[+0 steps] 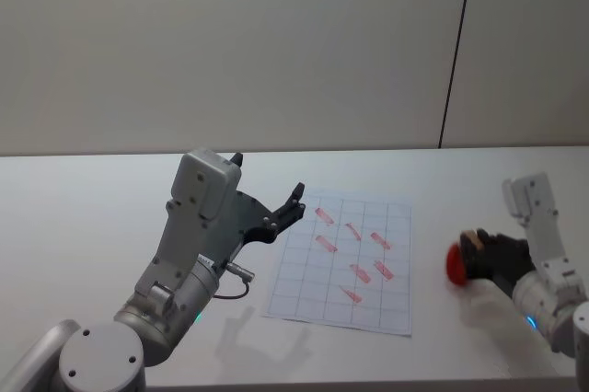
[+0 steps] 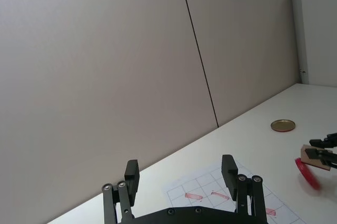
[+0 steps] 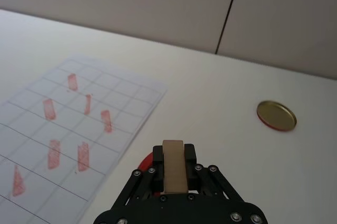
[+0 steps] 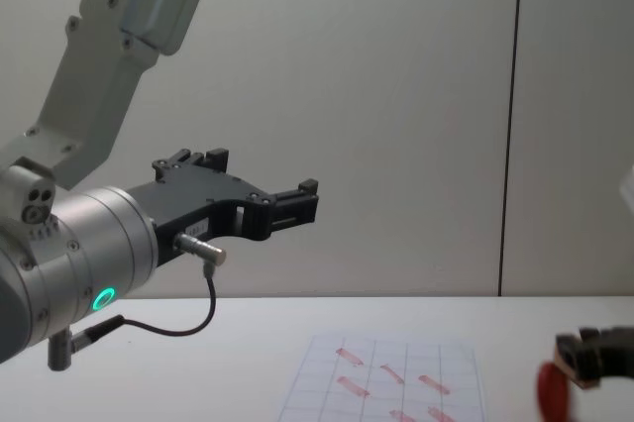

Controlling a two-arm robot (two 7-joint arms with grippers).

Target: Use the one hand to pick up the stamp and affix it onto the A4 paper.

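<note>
Right pincer, black and two-fingered on a slim white arm with a small blue light, is clamped on the small pale wooden block stamp, which stands out plain and tan between its two fingers. It sits low at the right side of the white desk, well clear of the paper's right edge. Just beneath and beside the stamp is a flat round red disc; I cannot tell whether the block touches it. The white A4 paper lies flat near the middle of the desk, printed with a faint grid and carrying several slanted red-pink marks in its cells. Farther back on the right, apart from everything else, rests a round gold-brown disc. The left pincer, black on a big silver arm with a green ring light, hangs raised above the desk by the paper's left edge, its two fingers spread wide with nothing between them.
</note>
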